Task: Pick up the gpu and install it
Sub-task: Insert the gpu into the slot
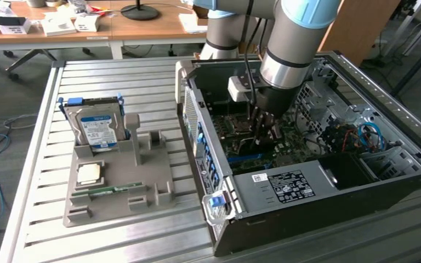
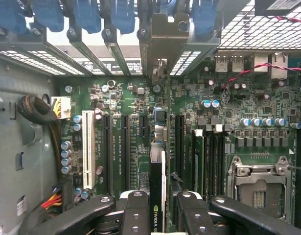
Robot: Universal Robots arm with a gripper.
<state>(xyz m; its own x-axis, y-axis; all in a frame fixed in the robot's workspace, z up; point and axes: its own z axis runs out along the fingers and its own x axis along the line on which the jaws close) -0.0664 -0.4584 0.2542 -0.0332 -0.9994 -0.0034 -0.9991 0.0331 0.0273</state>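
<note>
Gripping the gpu (image 2: 156,196) edge-on, the fingers (image 2: 136,215) are clenched on its two flat sides, w/ the gripper (image 2: 162,213) down inside the open PC case (image 1: 386,82).

Key relation: the card's long axis runs straight away from the fingers toward the case's rear wall, parallel to the long black expansion slots (image 2: 126,152) on the motherboard (image 2: 121,98). Its silver end bracket (image 2: 164,44) is at the far end, close to the rear slot openings below the blue clips (image 2: 86,14). Touching or not can't be told. The card hangs between two visible black slots, one on either side. Only one arm on the rig, so no choice of side.

Hidden: the slot directly under the card is covered by the card itself. Whether the bottom edge connector is above it, touching it or partly in can't be told. Which way the fan face points is also unclear.

Judgement: seating would need a straight push toward the board, w/ little room for sideways error.

In the exterior view the gripper (image 1: 262,129) is low over the board mid-case, arm coming from above. The card there is lost in dark clutter under the fingers. The hard drive (image 1: 97,129) and memory stick (image 1: 108,190) sit in a gray tray on the tabletop (image 1: 108,71), well apart at the exterior view's left.
</note>
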